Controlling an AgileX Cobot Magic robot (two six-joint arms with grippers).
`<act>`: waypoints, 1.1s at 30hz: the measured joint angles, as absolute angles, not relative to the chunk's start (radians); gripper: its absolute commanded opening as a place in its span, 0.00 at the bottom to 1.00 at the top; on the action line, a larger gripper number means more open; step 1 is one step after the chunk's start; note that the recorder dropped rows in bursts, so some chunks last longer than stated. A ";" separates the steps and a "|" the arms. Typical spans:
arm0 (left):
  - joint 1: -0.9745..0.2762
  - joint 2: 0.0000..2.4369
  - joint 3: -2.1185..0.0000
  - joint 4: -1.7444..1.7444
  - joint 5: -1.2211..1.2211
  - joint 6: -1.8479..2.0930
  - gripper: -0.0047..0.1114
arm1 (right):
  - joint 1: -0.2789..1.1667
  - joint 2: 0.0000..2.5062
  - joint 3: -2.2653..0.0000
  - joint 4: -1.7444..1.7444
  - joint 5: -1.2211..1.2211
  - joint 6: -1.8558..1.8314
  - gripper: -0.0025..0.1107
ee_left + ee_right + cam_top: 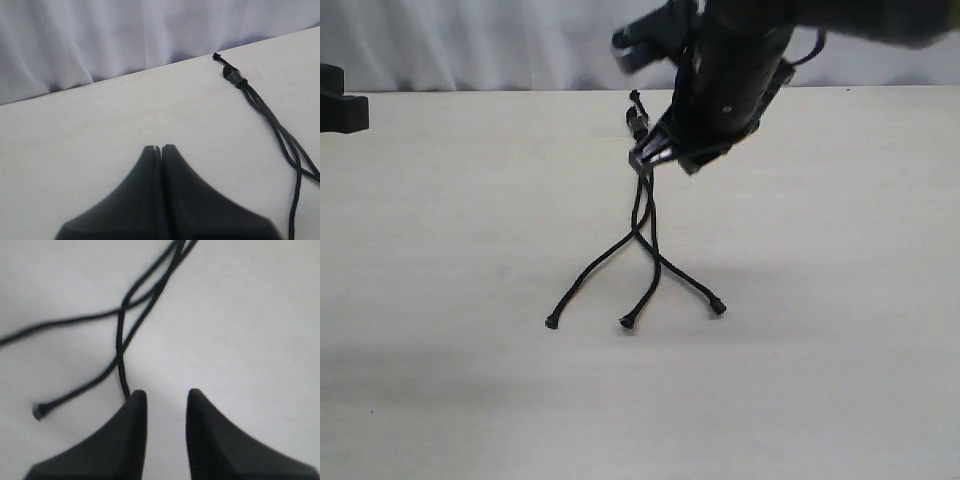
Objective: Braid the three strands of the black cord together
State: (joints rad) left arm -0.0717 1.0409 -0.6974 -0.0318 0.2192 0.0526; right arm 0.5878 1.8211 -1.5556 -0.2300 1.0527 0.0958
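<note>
The black cord lies on the table, its knotted end toward the far edge. The three strands cross more than once about midway, then fan out to knobby tips at the left, middle and right. My right gripper hangs over the upper part of the cord. In the right wrist view it is open with nothing between its fingers, and one strand runs under one fingertip. My left gripper is shut on nothing, well aside from the knot.
A strip of clear tape holds the knotted end to the pale table. A white curtain hangs behind the far edge. A dark part of the left arm shows at the left border.
</note>
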 measured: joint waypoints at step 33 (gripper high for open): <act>-0.140 0.079 -0.326 0.005 0.113 0.070 0.04 | 0.588 1.035 -0.709 -0.218 0.122 0.198 0.06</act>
State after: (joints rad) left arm -0.1400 0.0786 -0.3265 0.0054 0.1135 0.0697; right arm 0.5878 1.0349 -0.7086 -0.2181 0.1219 0.1985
